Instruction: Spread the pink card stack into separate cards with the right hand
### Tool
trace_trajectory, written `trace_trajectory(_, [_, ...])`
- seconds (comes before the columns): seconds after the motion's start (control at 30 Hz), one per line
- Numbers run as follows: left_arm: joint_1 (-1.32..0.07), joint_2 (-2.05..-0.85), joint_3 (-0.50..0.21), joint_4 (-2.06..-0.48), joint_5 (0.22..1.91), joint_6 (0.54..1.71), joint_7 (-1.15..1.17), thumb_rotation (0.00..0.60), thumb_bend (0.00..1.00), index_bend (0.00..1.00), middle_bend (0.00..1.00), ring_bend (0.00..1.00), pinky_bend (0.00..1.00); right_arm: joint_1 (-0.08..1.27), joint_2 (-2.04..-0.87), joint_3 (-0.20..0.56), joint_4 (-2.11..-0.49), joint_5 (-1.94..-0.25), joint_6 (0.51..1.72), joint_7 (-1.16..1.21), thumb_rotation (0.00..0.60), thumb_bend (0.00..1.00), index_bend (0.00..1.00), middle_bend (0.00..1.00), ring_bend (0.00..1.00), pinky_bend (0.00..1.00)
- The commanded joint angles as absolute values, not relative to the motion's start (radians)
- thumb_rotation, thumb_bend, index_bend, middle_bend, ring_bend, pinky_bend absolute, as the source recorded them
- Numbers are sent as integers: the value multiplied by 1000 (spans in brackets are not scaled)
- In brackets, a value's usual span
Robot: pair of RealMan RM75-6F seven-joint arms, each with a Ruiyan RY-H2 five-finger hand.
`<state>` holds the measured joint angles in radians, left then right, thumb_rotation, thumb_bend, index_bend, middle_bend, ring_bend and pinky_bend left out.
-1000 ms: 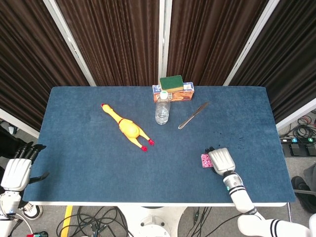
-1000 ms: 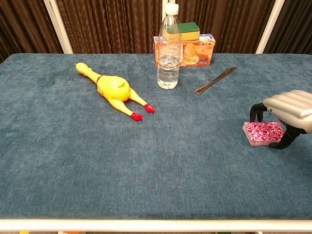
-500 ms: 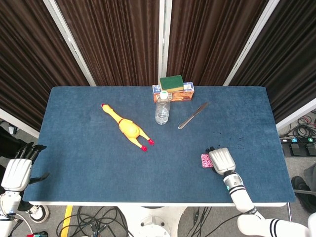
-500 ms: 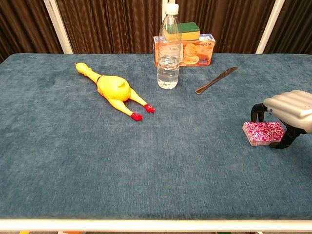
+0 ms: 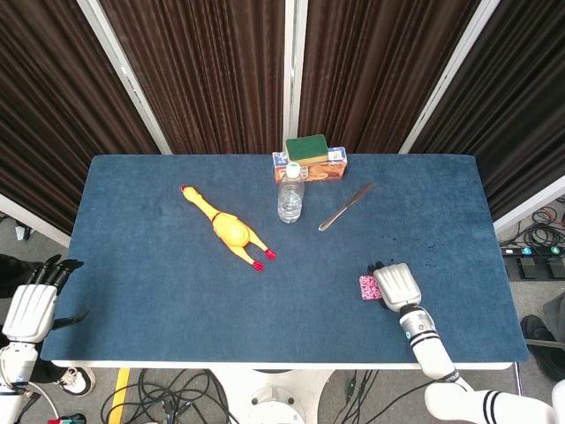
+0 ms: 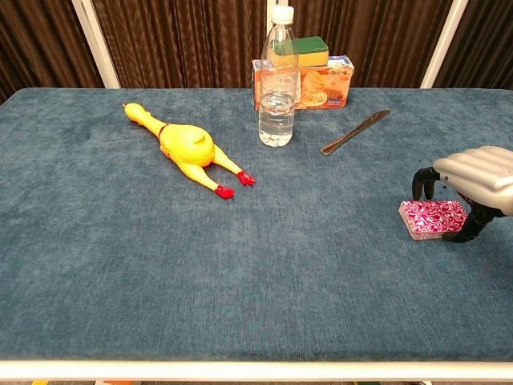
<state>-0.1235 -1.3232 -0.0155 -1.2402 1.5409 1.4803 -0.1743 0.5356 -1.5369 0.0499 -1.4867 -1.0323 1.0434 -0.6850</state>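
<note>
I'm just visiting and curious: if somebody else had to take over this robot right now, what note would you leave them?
Right hand: arched over the pink card stack, dark fingertips down at its far and near edges. Whether it actually grips the stack cannot be told.
Left hand: off the table's left edge, fingers apart, holding nothing.
Cards: one neat pile near the table's right front, none separated.
Done: the right hand has reached the stack.
Left: fan the pile out into single cards on the cloth.
The rubber chicken, bottle and knife lie well away.
</note>
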Motion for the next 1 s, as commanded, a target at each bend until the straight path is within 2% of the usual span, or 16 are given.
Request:
trace_trajectory(0.03, [-124, -1323, -16, -1240, 1541, 1480, -175, 600, 35, 192, 194, 91, 179, 536, -1538, 49, -1486, -1030, 1045, -688, 600, 101, 346, 342, 746, 782])
trace_trajectory(1.0, [-123, -1326, -14, -1234, 1541, 1477, -181, 600, 35, 192, 194, 91, 179, 542, -1544, 46, -1482, -1036, 1059, -680, 600, 123, 424, 409, 746, 782])
